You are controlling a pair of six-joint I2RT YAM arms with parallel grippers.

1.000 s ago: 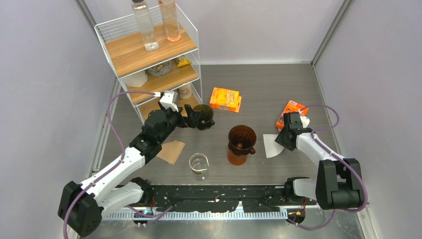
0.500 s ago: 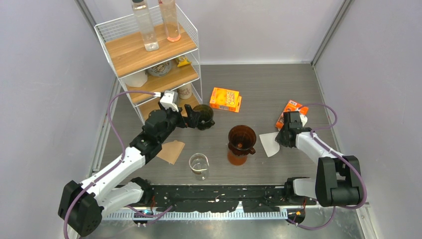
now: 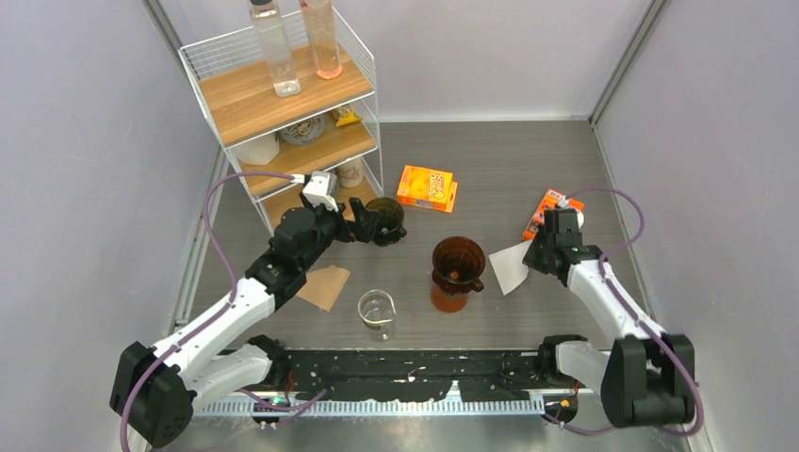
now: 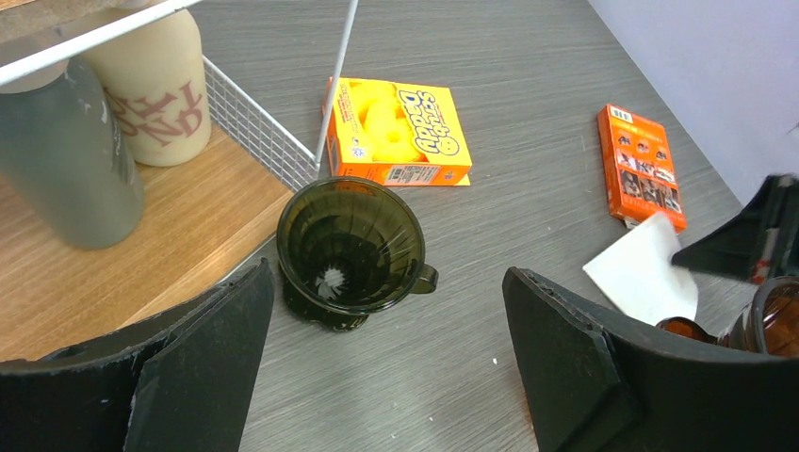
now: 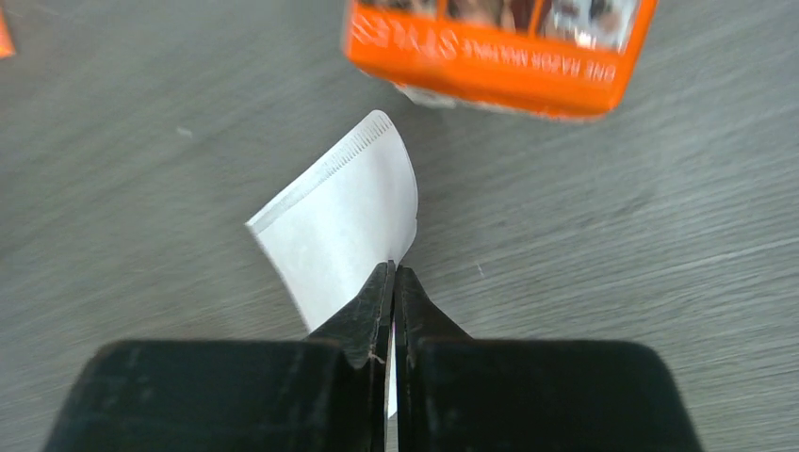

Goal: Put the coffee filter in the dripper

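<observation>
We see wire shelf (image 3: 283, 104) back left. Left gripper (image 4: 388, 282) spread wide, dark dripper (image 4: 349, 247) just ahead at shelf foot. Right gripper (image 5: 393, 275) clamped on white coffee filter (image 5: 344, 221), just right of brown carafe (image 3: 457, 273).

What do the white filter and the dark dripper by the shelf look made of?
White filter: thin matte paper, going by its crimped seam edge and slight curl. Dark dripper: translucent smoky plastic or glass, glossy and ribbed inside; I cannot tell which.
</observation>
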